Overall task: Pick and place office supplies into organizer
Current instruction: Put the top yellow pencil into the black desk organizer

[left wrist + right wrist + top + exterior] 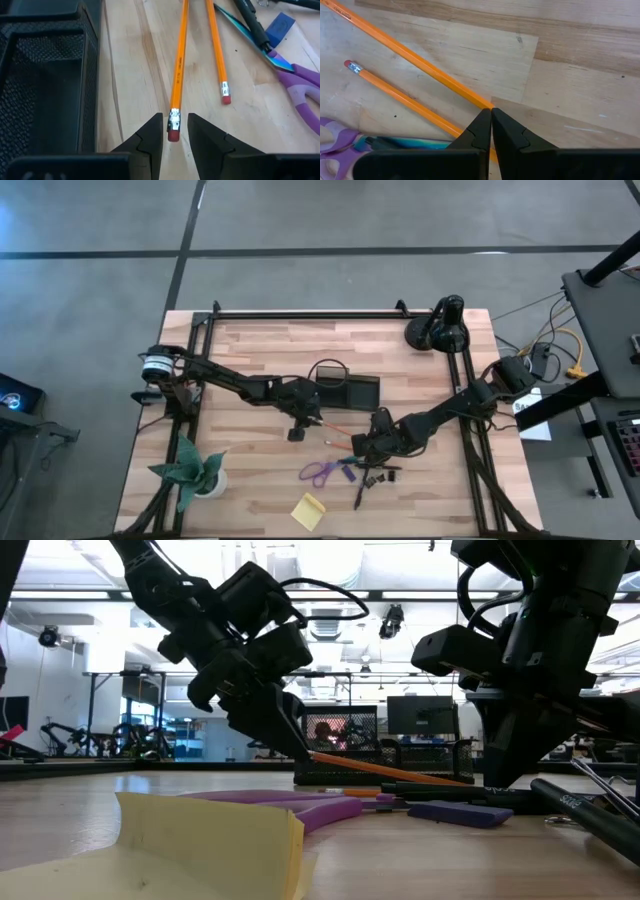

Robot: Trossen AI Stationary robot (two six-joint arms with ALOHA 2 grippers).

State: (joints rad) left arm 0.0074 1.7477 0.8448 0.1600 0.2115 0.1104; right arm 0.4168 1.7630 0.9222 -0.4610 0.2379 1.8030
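Two thin orange pencils are centre-frame beside the dark mesh organizer. Left gripper is straddling one's eraser end, fingers apart; right gripper is pinched together, holding its far end. Next: clamping, then lifting.

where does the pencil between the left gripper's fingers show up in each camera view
High view: pencil, centre, by the left gripper.
Low view: slanting up from the table, centre.
Left wrist view: centre, eraser end between the fingers.
Right wrist view: upper diagonal.
Shared landmark: purple scissors.
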